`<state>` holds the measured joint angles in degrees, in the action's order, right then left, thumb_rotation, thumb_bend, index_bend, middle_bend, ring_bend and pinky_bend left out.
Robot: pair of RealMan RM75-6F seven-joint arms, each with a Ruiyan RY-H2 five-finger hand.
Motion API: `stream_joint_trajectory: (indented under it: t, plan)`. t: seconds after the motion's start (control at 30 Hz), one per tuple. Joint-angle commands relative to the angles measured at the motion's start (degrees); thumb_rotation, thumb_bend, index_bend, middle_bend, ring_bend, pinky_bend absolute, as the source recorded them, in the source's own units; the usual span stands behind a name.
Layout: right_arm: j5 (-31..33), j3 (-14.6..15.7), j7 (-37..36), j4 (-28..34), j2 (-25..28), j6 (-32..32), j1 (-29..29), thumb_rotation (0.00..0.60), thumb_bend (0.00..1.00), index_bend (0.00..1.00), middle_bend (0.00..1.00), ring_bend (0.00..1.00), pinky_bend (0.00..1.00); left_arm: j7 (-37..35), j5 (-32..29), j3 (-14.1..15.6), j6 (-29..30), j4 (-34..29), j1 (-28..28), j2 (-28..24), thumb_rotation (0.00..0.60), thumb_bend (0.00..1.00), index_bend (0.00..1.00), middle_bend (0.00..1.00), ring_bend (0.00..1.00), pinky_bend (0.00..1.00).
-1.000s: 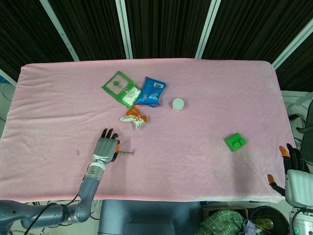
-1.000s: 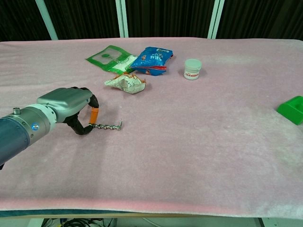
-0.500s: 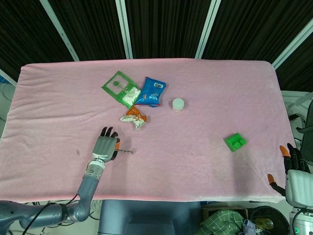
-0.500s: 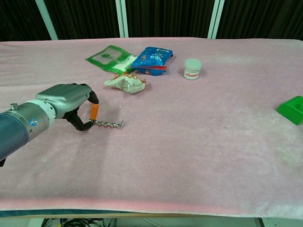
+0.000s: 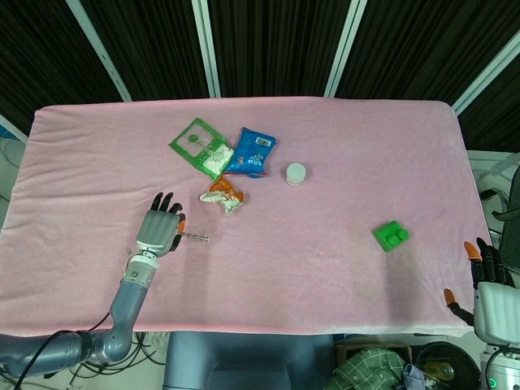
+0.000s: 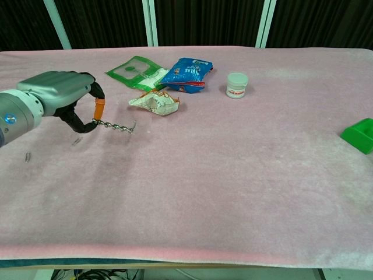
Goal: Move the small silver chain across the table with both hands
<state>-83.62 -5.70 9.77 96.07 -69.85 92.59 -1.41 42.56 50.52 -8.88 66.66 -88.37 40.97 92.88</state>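
We've got the left hand (image 6: pixel 58 96) pinching the silver chain (image 6: pixel 116 126) at one end, rest stretched out to its right, w/ the crumpled wrapper (image 6: pixel 154 102), green packet (image 5: pixel 201 145), blue packet (image 5: pixel 252 151) and white jar (image 6: pixel 236 84) near. Green block (image 5: pixel 391 236) well apart. Right hand (image 5: pixel 487 284) off table edge, fingers apart, holding nothing. Vs 1 s ago, hand + chain have shifted left and further from us.

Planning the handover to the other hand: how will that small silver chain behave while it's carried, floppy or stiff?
Probably stiff: the silver chain is linked, pinched at one end by the left hand, but its free end sticks out straight above the pink table cloth. Likely very light, being so thin. It likely won't swing or snag the cloth.
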Motion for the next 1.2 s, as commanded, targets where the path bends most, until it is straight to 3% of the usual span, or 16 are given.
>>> stream_joint_trajectory:
  t: [0.03,0.43,0.87,1.2]
  plan:
    - [0.0,0.0,0.0,0.1,0.0,0.1,0.0,0.6,0.2,0.09,0.0,0.02,0.22,2.2,1.8,1.1,1.2,-0.8,-0.2,-2.9,0.6,0.48,0.62,0.26,0.0,0.0]
    - [-0.2,0.0,-0.2,1.0,0.3,0.1,-0.1,0.6,0.2,0.09,0.0,0.02,0.22,2.6,-1.3,2.7,0.0,1.7,-2.3,-7.8,0.6,0.48,0.63,0.26,0.0,0.0]
    - [-0.1,-0.3,-0.7,1.2,0.4,0.6,-0.3,0.6,0.2,0.09,0.0,0.02,0.22,-9.8,1.8,3.8,-5.1,12.6,-4.9,-3.8,0.6,0.48,0.64,0.26,0.0,0.0]
    - [-0.1,-0.3,-0.3,1.1,0.2,0.4,-0.3,0.6,0.2,0.09,0.0,0.02,0.22,-18.0,7.5,3.9,-5.4,16.5,-6.1,-1.9,0.6,0.48,0.64,0.26,0.0,0.0]
